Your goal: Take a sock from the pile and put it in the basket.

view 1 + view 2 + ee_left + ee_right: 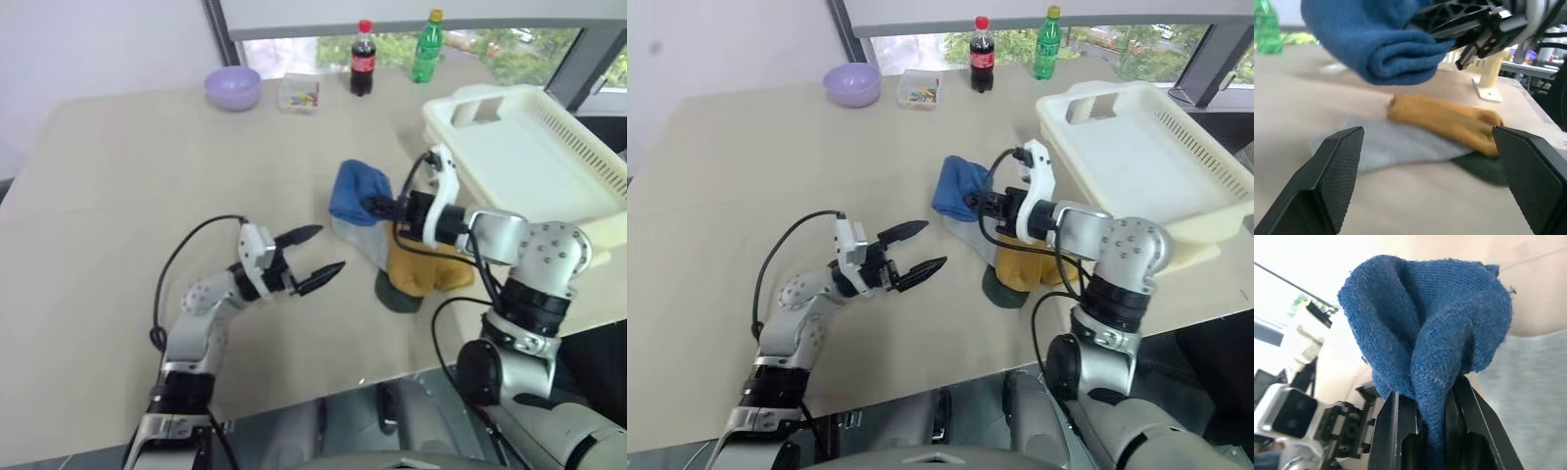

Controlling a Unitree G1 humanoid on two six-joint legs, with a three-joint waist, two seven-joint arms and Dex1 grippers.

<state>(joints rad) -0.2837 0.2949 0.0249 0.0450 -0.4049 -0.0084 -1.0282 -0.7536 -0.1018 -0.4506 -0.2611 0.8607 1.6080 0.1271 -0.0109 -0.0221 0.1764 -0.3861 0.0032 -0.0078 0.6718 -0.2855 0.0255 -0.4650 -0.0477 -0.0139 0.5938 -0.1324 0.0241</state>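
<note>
At table centre, your right gripper (377,207) has its fingers clamped on the blue sock (357,191), which hangs bunched just above the pile (411,264); the yellow, pale grey and dark green socks lie flat beneath it. From the pile, the basket (578,157) sits at about 2 o'clock, close by, its near rim raised above the table. The left gripper (313,259) has its fingers spread wide with nothing between them, at about 9 o'clock from the pile. Judgement: the step in hand is the carry. Lift enough that the sock's hanging fold clears the rim, then swing towards 2 o'clock and release well inside the basket, not over the edge. The grip looks to be on a gathered fold rather than the whole sock, so move smoothly. Keep the left arm parked clear.
</note>
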